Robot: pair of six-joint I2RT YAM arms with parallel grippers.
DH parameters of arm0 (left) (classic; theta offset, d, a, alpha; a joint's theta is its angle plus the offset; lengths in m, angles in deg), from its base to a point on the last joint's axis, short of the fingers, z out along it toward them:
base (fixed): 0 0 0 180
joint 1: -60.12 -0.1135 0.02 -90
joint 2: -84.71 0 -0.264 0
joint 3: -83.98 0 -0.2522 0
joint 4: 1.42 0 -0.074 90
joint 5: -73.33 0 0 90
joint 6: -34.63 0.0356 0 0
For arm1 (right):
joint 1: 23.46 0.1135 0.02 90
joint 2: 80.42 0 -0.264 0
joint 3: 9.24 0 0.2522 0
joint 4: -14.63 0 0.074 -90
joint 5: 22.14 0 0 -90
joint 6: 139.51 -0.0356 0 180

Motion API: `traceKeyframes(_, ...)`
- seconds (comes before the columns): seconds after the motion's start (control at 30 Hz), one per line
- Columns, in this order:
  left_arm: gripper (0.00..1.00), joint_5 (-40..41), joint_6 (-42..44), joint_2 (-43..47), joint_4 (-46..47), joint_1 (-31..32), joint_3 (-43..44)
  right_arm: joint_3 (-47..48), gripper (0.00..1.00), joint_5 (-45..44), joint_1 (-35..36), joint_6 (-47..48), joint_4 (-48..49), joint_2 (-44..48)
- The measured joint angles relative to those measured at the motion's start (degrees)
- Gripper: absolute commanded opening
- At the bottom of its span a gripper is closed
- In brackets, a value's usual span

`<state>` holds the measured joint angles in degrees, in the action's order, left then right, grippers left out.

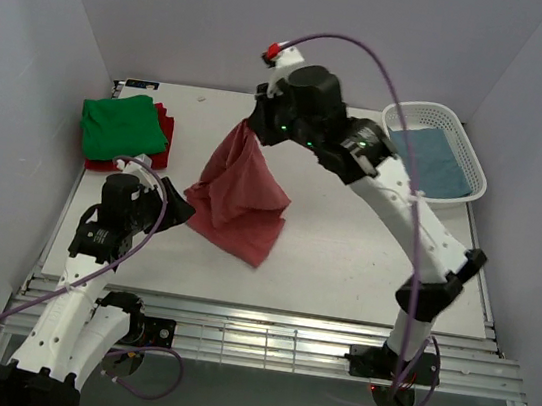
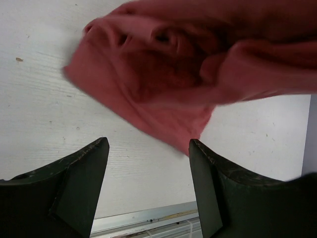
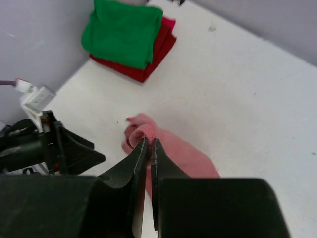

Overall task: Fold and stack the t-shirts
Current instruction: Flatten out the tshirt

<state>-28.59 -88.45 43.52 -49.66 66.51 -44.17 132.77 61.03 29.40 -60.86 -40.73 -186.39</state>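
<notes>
In the middle of the right wrist view, the right fingers point(image 3: 146, 148) are pressed together on a bunched bit of the pinkish-red shirt point(image 1: 241, 199). They hold it up so it hangs like a little tent just left of centre in the top view, with its lower end resting on the surface point(image 1: 363, 266). The left fingers point(image 1: 184, 213) are spread wide with nothing in them, low and just left of the cloth's bottom edge. My guess is the job right now is getting it opened out flat. I'd put the left fingers on a proper hem or corner, not a random wad, then pull the two grips apart before laying it down. There's plenty of bare surface to the lower right of the shirt. Steer clear of the upper left, where the green shirt point(image 1: 118, 124) sits folded on the dark red shirt point(image 1: 164, 138). Same for the upper right, where the basket point(image 1: 435, 110) holds the grey-blue shirt point(image 1: 438, 164).
</notes>
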Motion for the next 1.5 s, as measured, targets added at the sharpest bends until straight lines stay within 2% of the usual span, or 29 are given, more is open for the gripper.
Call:
traceKeyframes(0.07, 0.76, 0.37, -0.28, 0.0, -0.07, 0.0, 0.24, -1.22, 0.08, -2.45, 0.0, -0.07, -1.4, 8.07)
traceKeyframes(0.13, 0.76, 0.79, -0.59, 0.02, -0.13, 0.0, 0.57, -7.26, 0.08, -6.12, 0.07, -0.31, -1.73, 18.62)
traceKeyframes(0.27, 0.76, 0.96, -1.44, -0.04, -0.24, 0.0, 1.84, -24.98, 0.08, -14.47, -1.11, -2.34, -4.11, 36.72)
traceKeyframes(0.37, 0.76, 0.57, -1.75, -1.31, 0.79, 0.09, 2.32, -39.82, 0.08, -19.19, -3.19, -5.16, -6.29, 43.71)
traceKeyframes(0.4, 0.76, 0.52, -1.9, -2.82, 2.03, 0.11, 2.36, -46.25, 0.08, -20.72, -3.93, -6.6, -9.07, 43.8)
traceKeyframes(0.5, 0.76, 0.55, -1.99, -7.39, 5.77, 0.11, 2.45, -56.63, 0.08, -22.86, -5.4, -8.94, -9.09, 41.33)
traceKeyframes(0.53, 0.76, 0.55, -2.01, -9.11, 6.88, 0.11, 2.67, -60.3, 0.11, -23.69, -6.62, -9.77, -9.79, 40.41)
traceKeyframes(0.6, 0.76, 0.52, -2.12, -13.7, 8.41, 0.11, 3.74, -64.39, 0.2, -25.09, -9.4, -10.86, -10.58, 39.12)
traceKeyframes(0.67, 0.75, 0.42, -2.14, -16.9, 9.25, 0.13, 5.16, -66.45, 0.41, -26.18, -11.89, -11.82, -10.6, 38.95)
traceKeyframes(0.73, 0.73, 0.07, -2.16, -17.81, 9.81, 0.44, 6.32, -66.73, 0.48, -27.32, -13.53, -12.48, -10.14, 39.01)
traceKeyframes(0.83, 0.69, -0.17, -2.56, -16.35, 10.56, 2.71, 6.78, -66.71, 0.49, -26.34, -13.75, -12.46, -7.8, 39.3)
traceKeyframes(0.87, 0.6, 0.13, -2.91, -15.61, 10.34, 4.44, 6.69, -66.71, 0.49, -25.66, -13.75, -12.44, -7.02, 39.3)
traceKeyframes(0.97, 0.53, 1.2, -5.05, -14.19, 8.31, 10.8, 6.01, -66.71, 0.49, -22.47, -13.7, -12.5, -5.27, 39.28)
traceKeyframes(1.03, 0.53, 2.89, -7.43, -13.92, 5.84, 16.04, 5.51, -66.75, 0.49, -19.17, -13.4, -12.52, -3.96, 39.28)
traceKeyframes(1.13, 0.58, 8.2, -12.5, -14.58, 1.11, 28.3, 5.11, -68.41, 0.5, -13.84, -12.28, -12.85, -0.2, 39.47)
traceKeyframes(1.23, 0.62, 12.5, -16.76, -18.73, -2.19, 37.64, 5.11, -73.4, 0.5, -8.55, -11.17, -13.75, 3.8, 39.41)
traceKeyframes(1.37, 0.67, 17.62, -20.94, -29.07, -6.05, 43.85, 5.49, -78.25, 0.51, -3.45, -10.25, -14.38, 6.58, 36.54)
traceKeyframes(1.5, 0.69, 21.59, -22.84, -34.16, -8.63, 44.96, 5.55, -81.05, 0.51, -0.09, -8.35, -15.3, 9.97, 33.16)
